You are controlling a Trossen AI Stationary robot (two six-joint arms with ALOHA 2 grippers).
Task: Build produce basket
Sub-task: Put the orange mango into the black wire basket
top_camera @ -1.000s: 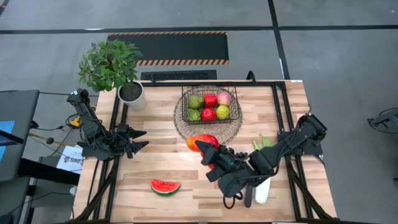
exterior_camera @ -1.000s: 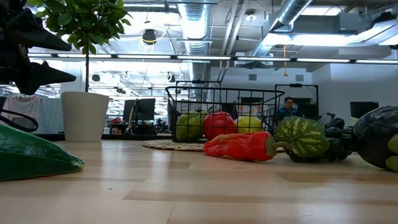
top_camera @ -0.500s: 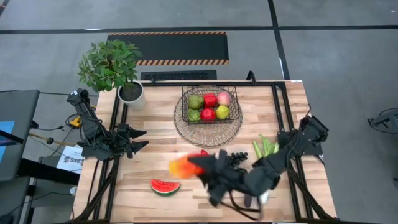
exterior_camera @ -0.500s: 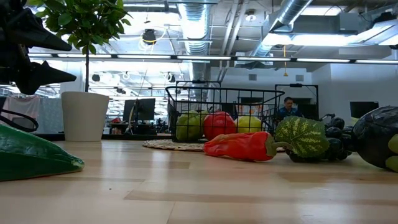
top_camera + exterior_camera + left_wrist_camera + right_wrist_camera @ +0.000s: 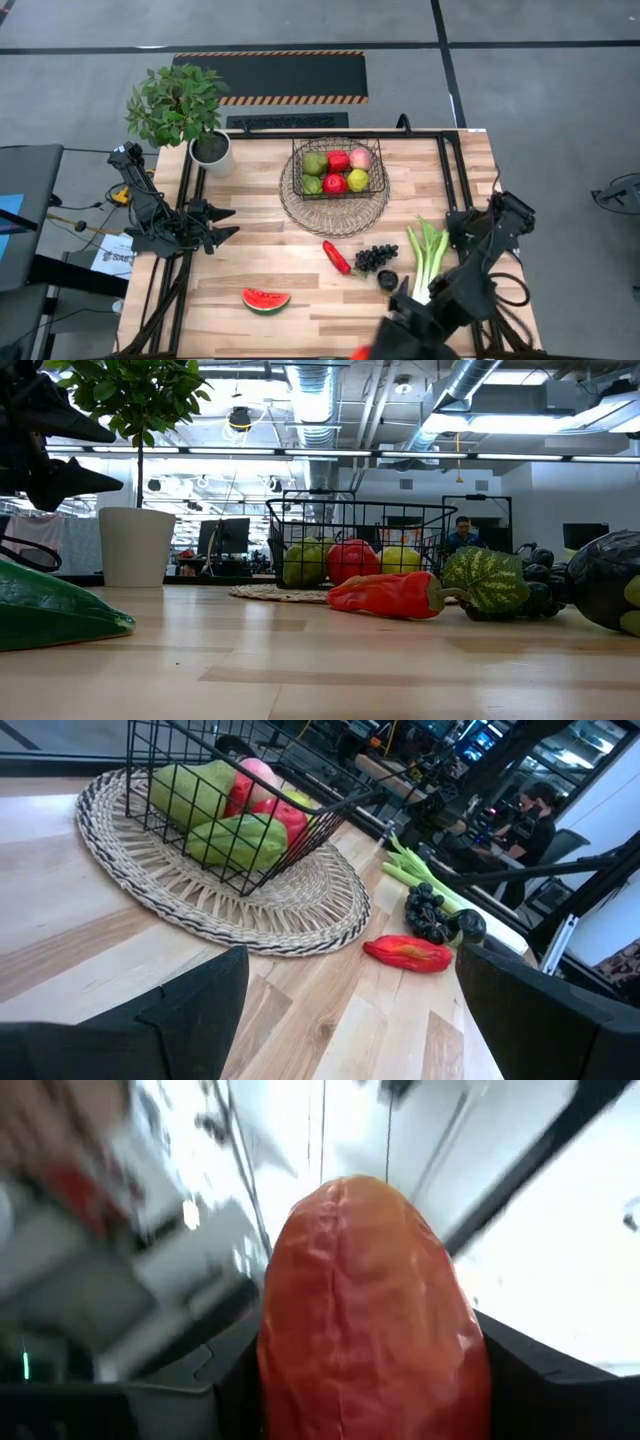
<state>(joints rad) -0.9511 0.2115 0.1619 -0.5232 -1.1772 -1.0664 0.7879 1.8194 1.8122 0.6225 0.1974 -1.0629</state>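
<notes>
Clearly, the orange-red mango (image 5: pixel 372 1310) is clamped between the fingers of the right gripper (image 5: pixel 372 1380), as the right wrist view shows, with the fruit's long axis running straight out from the claw. In the high view the right gripper (image 5: pixel 385 340) is found at the table's near edge, well apart from the basket (image 5: pixel 338 168), which stands on a round woven tray (image 5: pixel 334 212) toward the table's far side. The basket must therefore be reached by a carry away from the near edge, across the chili (image 5: pixel 336 257) and the dark grapes (image 5: pixel 376 258) lying between. Green pears, red fruit and a peach are already held in the basket, so little room is judged to remain for a long fruit. The left gripper (image 5: pixel 222 225) is parked at the left edge with its fingers spread wide and nothing held; it is nearer the basket, but carries nothing. The watermelon slice (image 5: pixel 266 299) and the leek (image 5: pixel 428 262) remain on the table.
</notes>
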